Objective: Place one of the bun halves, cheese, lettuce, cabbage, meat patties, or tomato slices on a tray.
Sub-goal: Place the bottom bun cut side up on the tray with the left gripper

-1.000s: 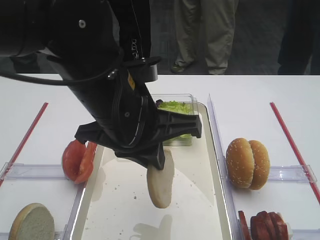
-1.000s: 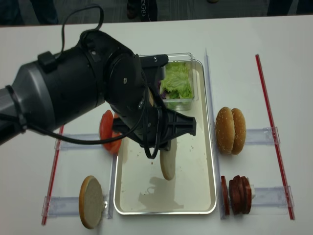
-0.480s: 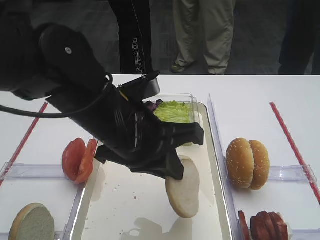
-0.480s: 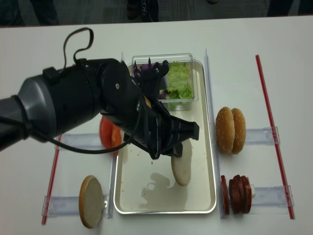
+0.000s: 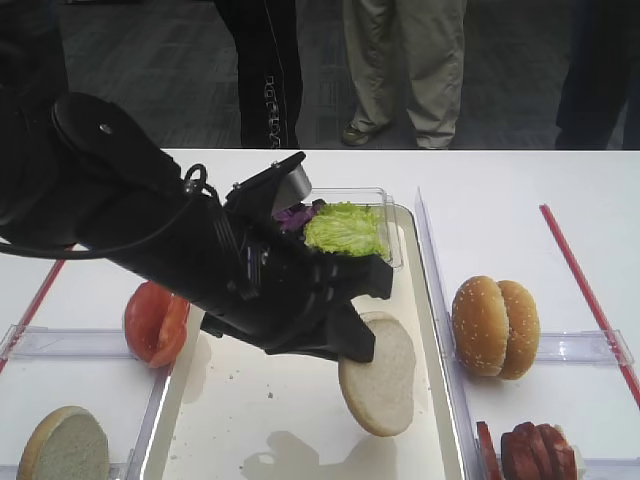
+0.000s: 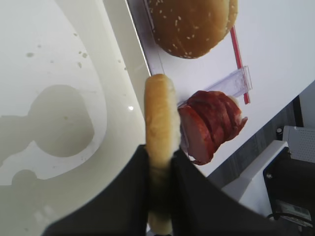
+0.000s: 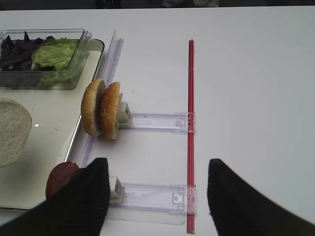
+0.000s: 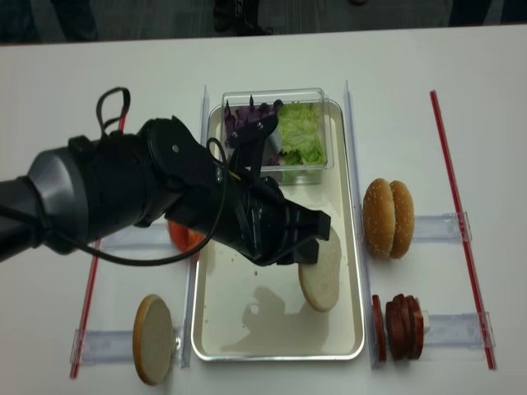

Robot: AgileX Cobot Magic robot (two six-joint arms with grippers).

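My left gripper (image 6: 160, 153) is shut on a pale bun half (image 5: 378, 372), pinching its edge and holding it tilted just above the right side of the cream-white tray (image 5: 250, 400). From overhead the bun half (image 8: 319, 267) hangs past the black gripper (image 8: 308, 243) over the tray (image 8: 247, 329). My right gripper (image 7: 157, 164) is open and empty over the white table, right of the meat patties (image 7: 61, 177). Lettuce (image 5: 345, 228) and purple cabbage (image 5: 292, 213) fill a clear tub at the tray's far end. Tomato slices (image 5: 155, 320) stand left of the tray. Cheese is out of view.
A second bun half (image 8: 154, 339) stands in a clear holder at the front left. Sesame buns (image 8: 389, 219) and meat patties (image 8: 399, 327) stand in holders right of the tray. Red strips (image 8: 461, 222) run down both sides of the table. People stand beyond the far edge.
The left arm has swung lower and to the right, carrying the bun half from the tray's middle toward its right side. The bun half now faces more upward.
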